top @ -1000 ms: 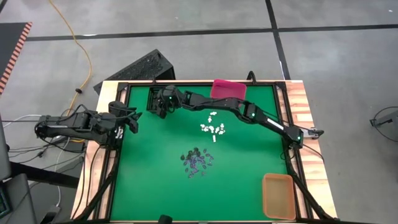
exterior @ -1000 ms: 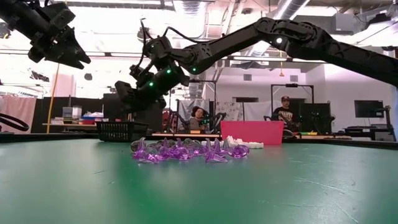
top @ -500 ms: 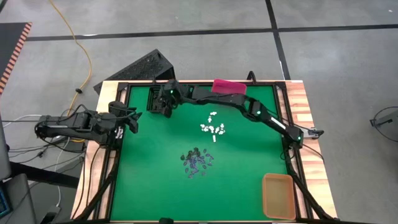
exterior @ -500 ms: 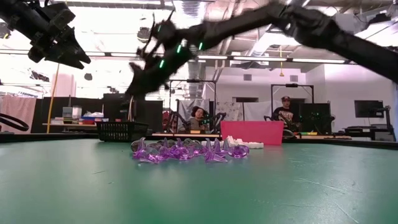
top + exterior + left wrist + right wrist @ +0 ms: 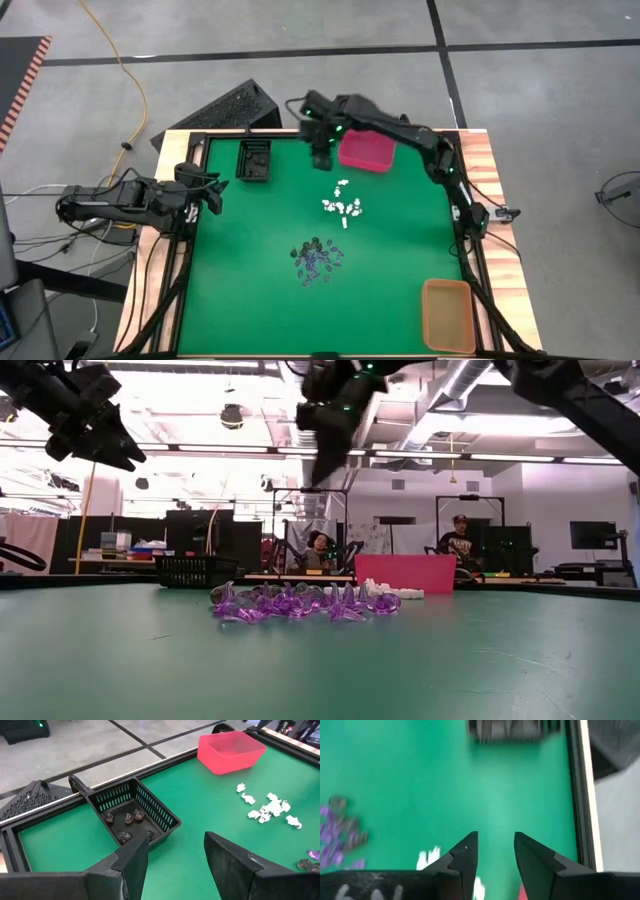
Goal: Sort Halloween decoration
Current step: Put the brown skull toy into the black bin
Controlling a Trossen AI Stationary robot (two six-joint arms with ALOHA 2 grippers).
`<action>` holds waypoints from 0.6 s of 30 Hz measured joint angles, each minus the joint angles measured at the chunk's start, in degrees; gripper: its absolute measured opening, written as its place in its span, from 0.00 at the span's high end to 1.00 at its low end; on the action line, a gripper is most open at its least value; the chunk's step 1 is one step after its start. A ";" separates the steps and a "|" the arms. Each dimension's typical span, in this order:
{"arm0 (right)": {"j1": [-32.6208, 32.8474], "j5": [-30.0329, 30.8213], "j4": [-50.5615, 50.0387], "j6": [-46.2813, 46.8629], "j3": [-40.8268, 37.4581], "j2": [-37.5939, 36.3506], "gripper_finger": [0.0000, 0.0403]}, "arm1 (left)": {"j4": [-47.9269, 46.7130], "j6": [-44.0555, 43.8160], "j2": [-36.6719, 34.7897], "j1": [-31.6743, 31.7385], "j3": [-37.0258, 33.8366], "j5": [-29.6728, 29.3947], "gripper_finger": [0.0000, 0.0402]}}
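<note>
Nearest the front edge of the green felt-covered table, an orange plastic bin sits in the right corner. Further in, mid-table, lies a cluster of tiny purple and dark trinkets, and just beyond it a loose scatter of tiny white trinkets. At the far edge stand a black mesh basket, already holding a few dark pieces, and a pink plastic bin.

The right gripper hangs high between basket and pink bin, its fingers parted with nothing between them. The white scatter lies just short of it, toward the front, so this arm is clearly the nearer one; each piece seems too small to read a long axis. The left gripper waits at the table's left rim, fingers spread and empty.
</note>
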 joint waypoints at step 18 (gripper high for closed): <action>-5.00 -0.67 18.41 8.09 -45.01 -43.88 0.76 | 0.00 -0.71 0.00 0.00 0.00 0.33 0.55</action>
